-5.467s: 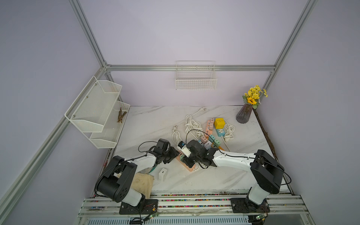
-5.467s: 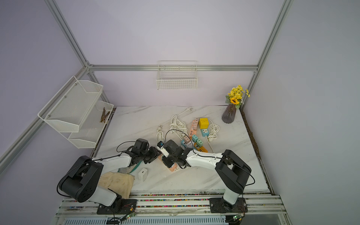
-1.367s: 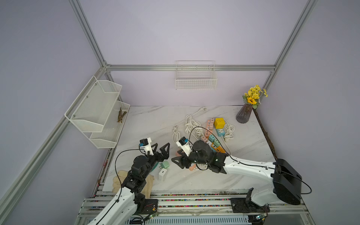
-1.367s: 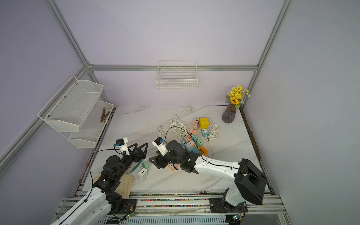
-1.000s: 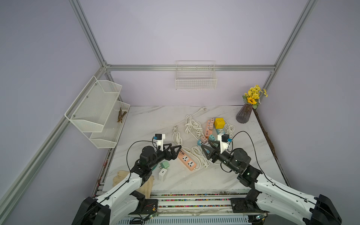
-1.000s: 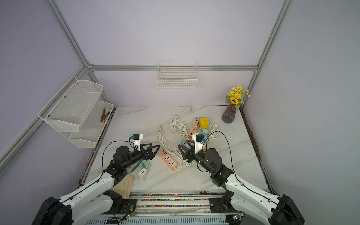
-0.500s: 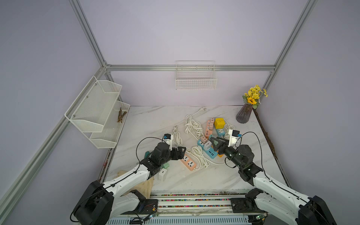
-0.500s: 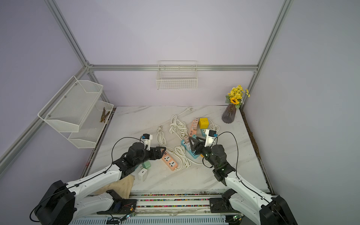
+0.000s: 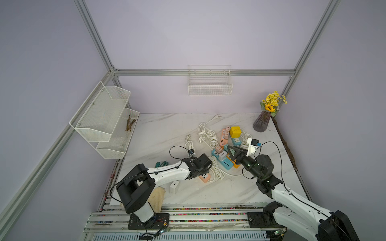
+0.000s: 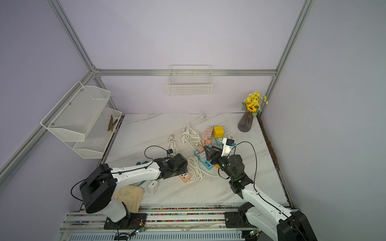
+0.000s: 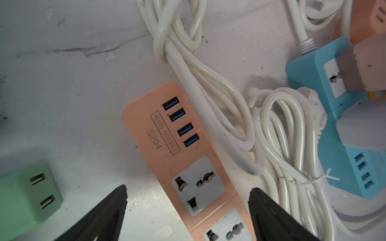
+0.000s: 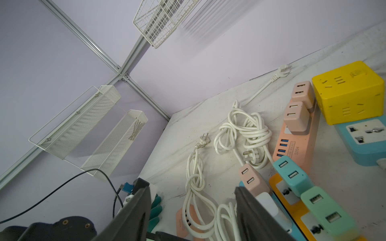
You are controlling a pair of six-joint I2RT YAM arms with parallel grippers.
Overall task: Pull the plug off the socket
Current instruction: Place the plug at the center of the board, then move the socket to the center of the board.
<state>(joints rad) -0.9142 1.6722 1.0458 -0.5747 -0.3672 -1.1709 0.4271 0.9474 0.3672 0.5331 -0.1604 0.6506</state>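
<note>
Just above the tabletop (image 9: 158,133), the left tool (image 11: 188,188) hovers open, its fingers wide to either side of the peach power strip (image 11: 158,129). The right tool (image 12: 192,187) is likewise spread and grips nothing, hanging well above the power strips (image 9: 226,163). A pink plug (image 9: 218,149) and a white plug (image 9: 222,155) sit seated in that blue strip, beside a white cord bundle (image 9: 216,170).

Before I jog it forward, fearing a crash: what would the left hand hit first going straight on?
Probably the peach power strip, centred ahead of the open left hand; depth is unclear.
</note>
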